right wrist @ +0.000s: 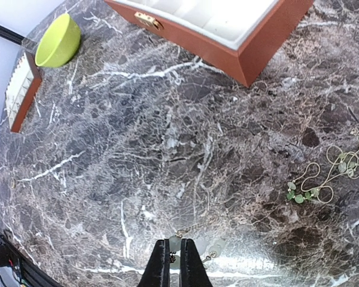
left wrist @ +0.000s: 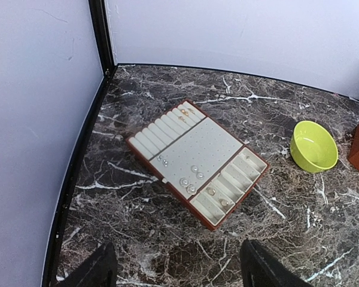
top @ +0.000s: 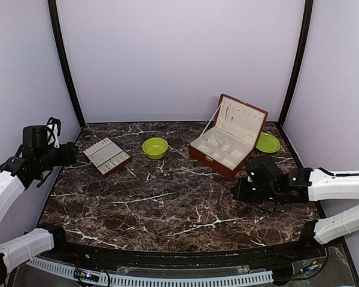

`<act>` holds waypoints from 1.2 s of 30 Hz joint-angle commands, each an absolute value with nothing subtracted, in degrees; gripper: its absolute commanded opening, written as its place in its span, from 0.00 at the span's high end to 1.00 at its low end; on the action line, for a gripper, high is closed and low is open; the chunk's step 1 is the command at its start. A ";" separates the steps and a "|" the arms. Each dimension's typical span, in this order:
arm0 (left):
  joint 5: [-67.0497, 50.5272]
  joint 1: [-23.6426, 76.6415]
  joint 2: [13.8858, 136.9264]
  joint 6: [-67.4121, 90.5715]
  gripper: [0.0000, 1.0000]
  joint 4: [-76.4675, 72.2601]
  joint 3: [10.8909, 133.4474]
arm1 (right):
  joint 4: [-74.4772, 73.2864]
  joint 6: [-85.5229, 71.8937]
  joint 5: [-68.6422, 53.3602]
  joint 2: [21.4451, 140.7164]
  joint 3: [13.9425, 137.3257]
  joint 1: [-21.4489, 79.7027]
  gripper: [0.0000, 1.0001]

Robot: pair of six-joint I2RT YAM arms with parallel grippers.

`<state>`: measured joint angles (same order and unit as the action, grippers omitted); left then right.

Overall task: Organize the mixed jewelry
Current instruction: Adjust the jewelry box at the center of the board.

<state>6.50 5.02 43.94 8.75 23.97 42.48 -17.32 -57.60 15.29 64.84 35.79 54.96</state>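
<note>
The right gripper [right wrist: 173, 266] sits shut at a thin chain [right wrist: 185, 231] above the table [right wrist: 107, 167] — a pick-up, though whether it holds cannot be told. Next it must lift the chain cleanly toward the box [right wrist: 257, 42]. The left gripper [left wrist: 178, 272] hangs open to the left of the tray [left wrist: 203, 143].

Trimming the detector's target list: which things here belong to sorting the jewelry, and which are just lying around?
Job: bead necklace, thin chain, small silvery pieces, tray, open box.
Lying about: green bowl, green plate.
</note>
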 commanded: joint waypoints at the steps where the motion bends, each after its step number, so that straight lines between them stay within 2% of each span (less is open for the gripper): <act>1: 8.63 4.76 46.04 8.19 0.26 24.10 42.32 | -18.81 -56.61 17.62 63.94 39.49 54.03 1.00; 17: 10.31 4.75 46.11 8.09 0.21 24.69 42.34 | -16.81 -46.28 15.38 69.58 50.38 45.54 1.00; 25: 10.67 4.76 46.43 8.00 0.21 24.65 42.36 | -16.10 -39.86 10.96 77.22 58.71 38.64 1.00; 36: 11.44 4.83 47.47 7.77 0.20 24.68 42.54 | -14.89 -34.67 7.14 89.45 67.76 34.16 1.00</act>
